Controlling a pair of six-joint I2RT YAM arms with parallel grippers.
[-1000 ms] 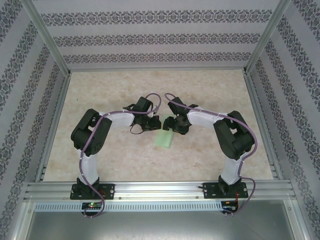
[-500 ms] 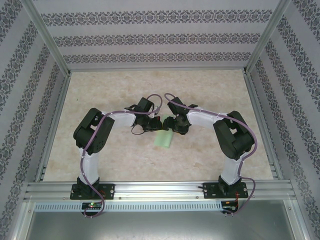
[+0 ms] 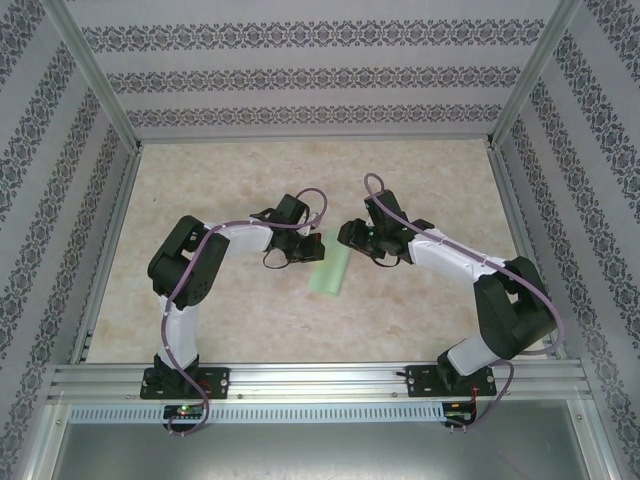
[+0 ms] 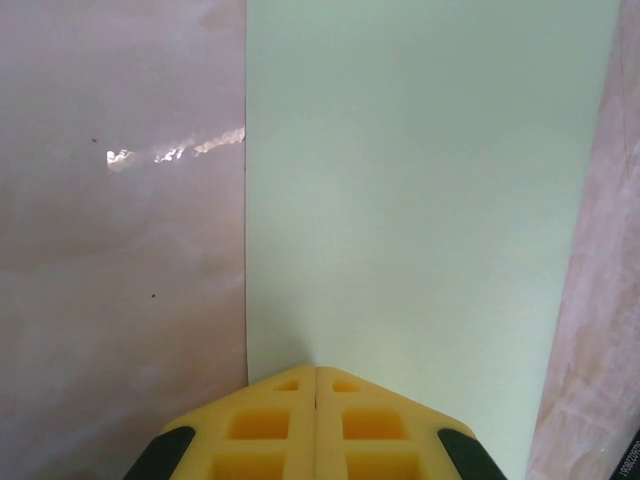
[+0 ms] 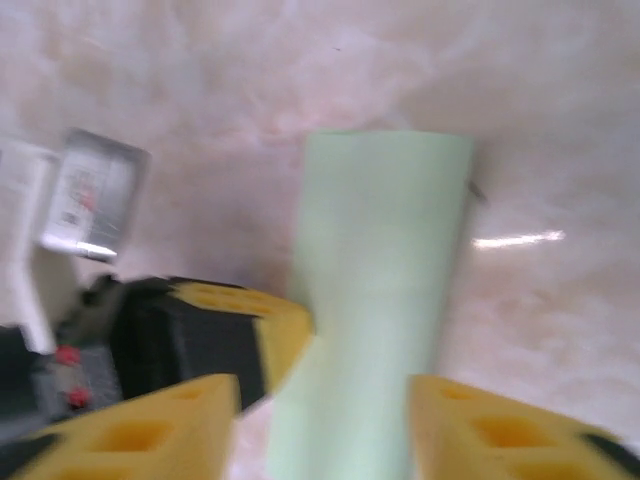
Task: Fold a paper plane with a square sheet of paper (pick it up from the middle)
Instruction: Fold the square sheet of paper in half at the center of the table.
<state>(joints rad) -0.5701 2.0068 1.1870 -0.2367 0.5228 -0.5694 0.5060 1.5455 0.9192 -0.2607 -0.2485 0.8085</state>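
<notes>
The square sheet of paper (image 3: 331,272) lies flat on the table, folded into a narrow pale green rectangle with no pointed dart shape. My left gripper (image 3: 313,248) is shut, and its yellow fingertips (image 4: 290,395) rest on the paper, close to its left edge. My right gripper (image 3: 350,236) hovers open just right of the paper's far end. In the right wrist view the strip (image 5: 385,270) runs between the spread fingers (image 5: 170,425) of the right gripper (image 5: 320,430), and the left gripper's tip (image 5: 275,335) touches its left side. That view is blurred.
The table (image 3: 200,180) is a pale marbled surface with patterned walls around it. Aluminium rails (image 3: 300,380) run along the near edge by the arm bases. Both arms meet near the table's middle.
The right arm has swung out to the right, and its gripper has drawn back from the paper's top end. The left gripper has stayed on the paper. The paper has not moved.
</notes>
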